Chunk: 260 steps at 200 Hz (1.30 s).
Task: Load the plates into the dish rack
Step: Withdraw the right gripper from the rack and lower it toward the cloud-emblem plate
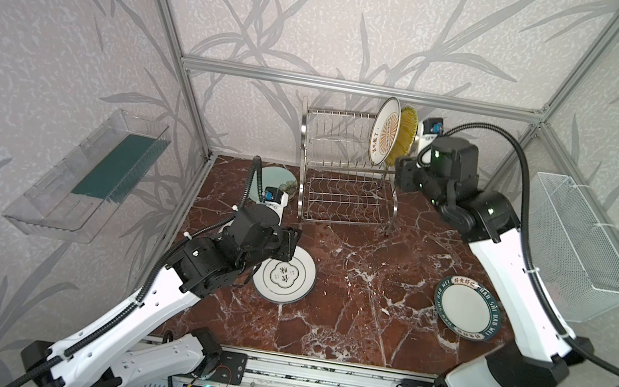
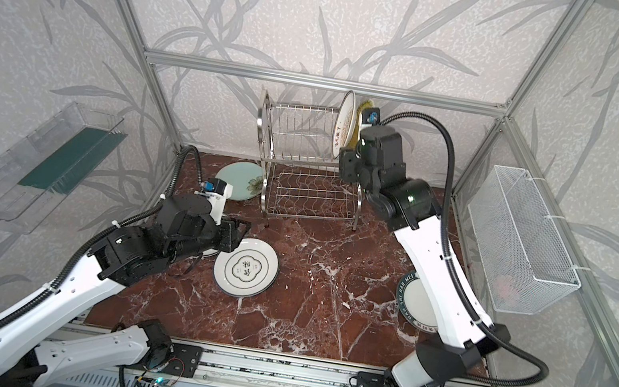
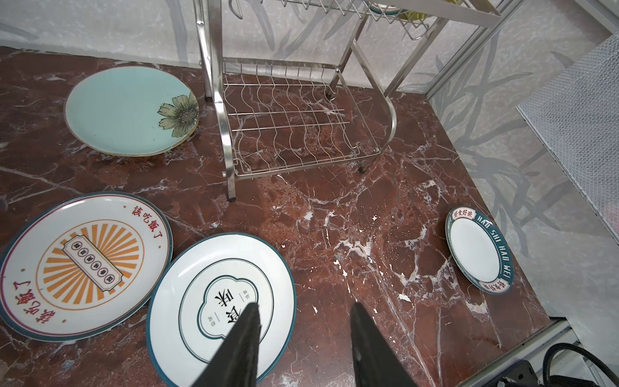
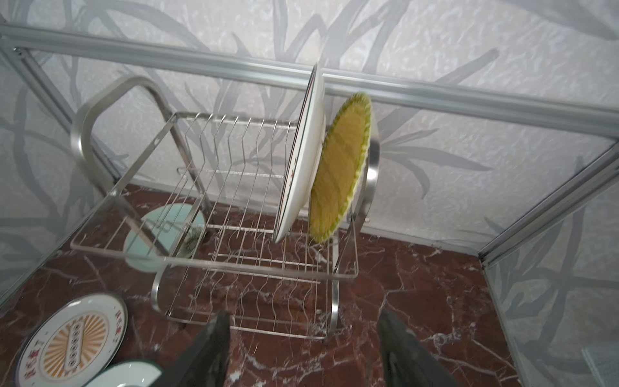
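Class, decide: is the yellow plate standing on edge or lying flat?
Standing on edge, leaning slightly: the yellow plate sits in the upper tier of the rack, beside a white plate.

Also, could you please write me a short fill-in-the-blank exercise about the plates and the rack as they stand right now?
1. The dish rack holds ___ plates, both upright in its upper tier.
2. The yellow plate there stands beside a white plate with an ___ sunburst.
3. ___ plates lie flat on the table.
4. The left gripper and the right gripper are both ___ and hold nothing.

Missing words: two; orange; four; open.
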### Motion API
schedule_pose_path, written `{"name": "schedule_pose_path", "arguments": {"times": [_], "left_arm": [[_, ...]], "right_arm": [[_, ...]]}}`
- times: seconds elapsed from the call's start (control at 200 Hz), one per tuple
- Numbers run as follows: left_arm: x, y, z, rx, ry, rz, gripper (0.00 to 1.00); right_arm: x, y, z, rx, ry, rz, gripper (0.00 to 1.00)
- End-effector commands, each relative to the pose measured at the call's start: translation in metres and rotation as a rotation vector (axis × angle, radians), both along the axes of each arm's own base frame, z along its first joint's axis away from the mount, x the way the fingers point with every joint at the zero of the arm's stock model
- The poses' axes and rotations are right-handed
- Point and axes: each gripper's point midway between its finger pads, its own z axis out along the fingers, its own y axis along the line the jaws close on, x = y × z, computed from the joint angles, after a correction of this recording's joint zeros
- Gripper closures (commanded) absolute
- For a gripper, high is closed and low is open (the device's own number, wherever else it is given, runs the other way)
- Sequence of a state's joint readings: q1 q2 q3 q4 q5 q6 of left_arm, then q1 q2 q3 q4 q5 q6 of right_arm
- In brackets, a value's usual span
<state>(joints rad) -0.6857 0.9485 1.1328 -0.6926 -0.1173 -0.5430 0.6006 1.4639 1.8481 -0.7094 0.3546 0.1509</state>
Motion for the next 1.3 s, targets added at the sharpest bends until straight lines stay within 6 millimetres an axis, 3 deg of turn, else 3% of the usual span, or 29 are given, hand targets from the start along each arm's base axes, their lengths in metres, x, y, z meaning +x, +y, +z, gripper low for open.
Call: {"name": "schedule_pose_path", "arguments": {"times": [0.0, 0.11, 0.24, 0.615, 0.86, 1.015, 1.295], "left_arm": [[-0.005, 0.019, -0.018, 0.024, 0.064, 0.071, 0.57], [-0.006, 0.021, -0.034, 0.027, 0.133, 0.074, 0.58], [-0.006, 0.027, -0.057, 0.003, 0.212, 0.095, 0.58], [0.003, 0.057, -0.127, -0.103, 0.348, 0.249, 0.58], [0.009, 0.065, -0.163, -0.132, 0.389, 0.292, 0.58], [0.003, 0.073, -0.183, -0.129, 0.421, 0.328, 0.59], [-0.012, 0.079, -0.207, -0.14, 0.462, 0.353, 0.6]], "right_arm": [[-0.036, -0.008, 0.022, 0.201, -0.094, 0.059, 0.35], [-0.066, -0.02, 0.005, 0.233, -0.065, 0.092, 0.37], [-0.084, -0.026, -0.027, 0.208, 0.016, 0.109, 0.36], [-0.112, 0.011, -0.161, 0.355, 0.351, 0.239, 0.37], [-0.116, 0.026, -0.226, 0.432, 0.483, 0.238, 0.36], [-0.113, 0.044, -0.257, 0.488, 0.559, 0.265, 0.37], [-0.107, 0.054, -0.283, 0.474, 0.613, 0.269, 0.37]]}}
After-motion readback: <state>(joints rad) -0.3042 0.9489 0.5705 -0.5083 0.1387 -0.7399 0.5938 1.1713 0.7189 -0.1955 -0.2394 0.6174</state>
